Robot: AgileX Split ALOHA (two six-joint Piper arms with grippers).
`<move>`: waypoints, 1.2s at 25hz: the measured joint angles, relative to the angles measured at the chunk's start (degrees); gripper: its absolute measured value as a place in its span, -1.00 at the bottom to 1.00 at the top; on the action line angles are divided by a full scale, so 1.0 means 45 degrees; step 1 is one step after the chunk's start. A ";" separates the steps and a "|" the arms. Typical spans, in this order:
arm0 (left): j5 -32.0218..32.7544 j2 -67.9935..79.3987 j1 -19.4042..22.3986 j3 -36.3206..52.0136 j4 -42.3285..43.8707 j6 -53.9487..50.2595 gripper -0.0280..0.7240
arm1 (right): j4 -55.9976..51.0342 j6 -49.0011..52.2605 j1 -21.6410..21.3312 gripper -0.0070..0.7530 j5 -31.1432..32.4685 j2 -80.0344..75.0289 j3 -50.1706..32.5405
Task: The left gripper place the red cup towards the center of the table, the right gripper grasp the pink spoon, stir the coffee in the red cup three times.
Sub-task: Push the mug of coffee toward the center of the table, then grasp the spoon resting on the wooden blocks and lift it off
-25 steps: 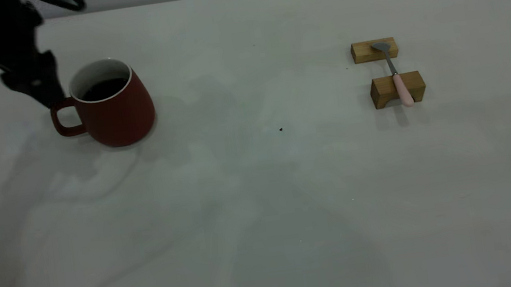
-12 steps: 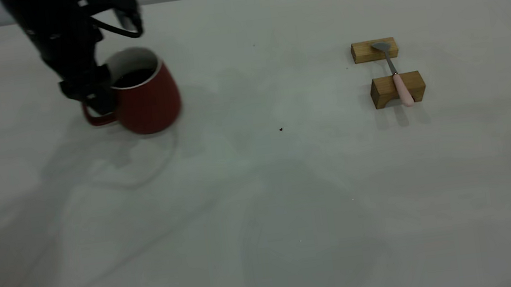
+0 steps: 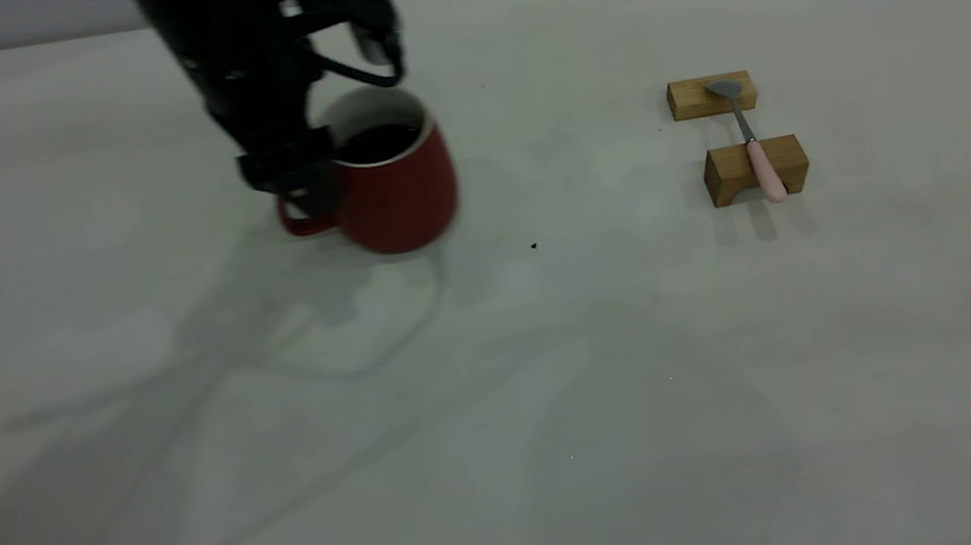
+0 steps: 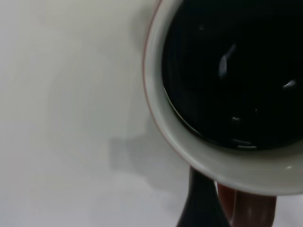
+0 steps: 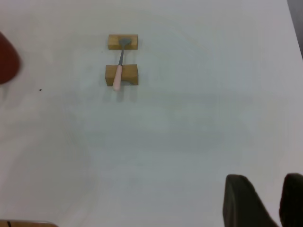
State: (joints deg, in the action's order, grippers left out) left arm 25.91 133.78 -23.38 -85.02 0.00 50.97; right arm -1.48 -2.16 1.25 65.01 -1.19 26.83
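Left arm: black, blocky housing, looped black cable at its side. Left tool: black. Right tool: two dark rounded fingers.

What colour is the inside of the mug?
White, above the dark coffee; the red cup shows it best in the left wrist view.

The left gripper covers most of the red cup's handle, and the cup's outline is smeared. In the left wrist view the rim runs off the edge. Only 2 fingertips of the right gripper show.
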 joint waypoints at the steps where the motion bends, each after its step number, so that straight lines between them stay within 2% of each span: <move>1: -0.0082 0.0000 -0.0149 0.0000 0.0000 -0.0138 0.66 | 0.0000 0.0000 0.0000 -0.36 0.0000 0.0000 0.0000; 5: -0.0010 -0.0067 -0.0528 0.0000 -0.0096 -0.0805 0.66 | 0.0000 0.0000 0.0000 -0.36 0.0000 0.0000 0.0000; 11: 0.1782 -0.2048 -0.0532 0.0000 0.0000 -0.3165 0.66 | 0.0000 0.0000 0.0000 -0.36 0.0000 0.0000 0.0000; 16: 0.5270 -0.4595 -0.0532 0.0000 0.0000 -0.5742 0.66 | 0.0000 0.0000 0.0000 -0.36 0.0000 0.0000 0.0000; 21: 0.8920 -0.6687 -0.0532 0.0000 0.0402 -0.6531 0.66 | 0.0000 0.0000 0.0000 -0.36 0.0000 0.0000 0.0000; 26: 0.9111 -0.8807 -0.0482 0.0311 0.0489 -0.8420 0.66 | -0.0013 0.0000 0.0000 -0.36 0.0000 0.0000 0.0000; 30: 0.9111 -1.1492 -0.0469 0.1685 0.0489 -0.9563 0.66 | -0.0013 0.0000 0.0000 -0.36 0.0000 0.0000 0.0000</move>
State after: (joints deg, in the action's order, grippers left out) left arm 66.91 82.06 -25.49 -77.43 2.20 7.94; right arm -1.54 -2.16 1.25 65.01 -1.19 26.83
